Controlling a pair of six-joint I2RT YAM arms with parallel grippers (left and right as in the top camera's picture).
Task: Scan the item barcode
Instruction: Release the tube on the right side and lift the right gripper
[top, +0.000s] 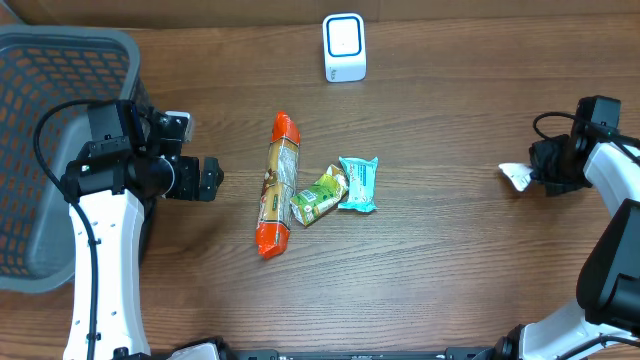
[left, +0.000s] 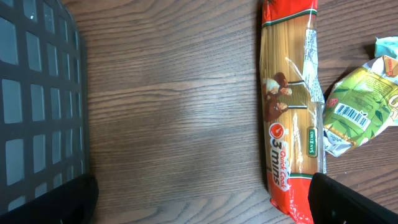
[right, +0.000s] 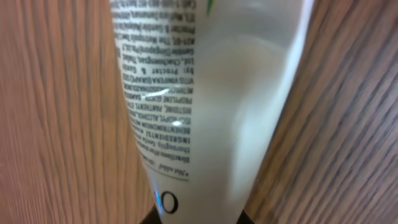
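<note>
My right gripper (top: 532, 176) is at the table's right edge, shut on a white tube (top: 515, 177). In the right wrist view the white tube (right: 205, 93) fills the frame, showing fine black print, and my right gripper (right: 196, 219) pinches its lower end. The white scanner (top: 344, 47) with a blue outline stands at the back centre, far from the tube. My left gripper (top: 214, 179) hovers open, left of an orange spaghetti pack (top: 277, 183). In the left wrist view my left gripper (left: 202, 205) has nothing between its fingertips (left: 357, 202), one of which overlaps the spaghetti pack (left: 291, 106).
A green packet (top: 318, 197) with a barcode (left: 352, 113) and a teal packet (top: 358, 184) lie beside the spaghetti. A grey mesh basket (top: 40, 150) takes up the left edge, behind the left arm.
</note>
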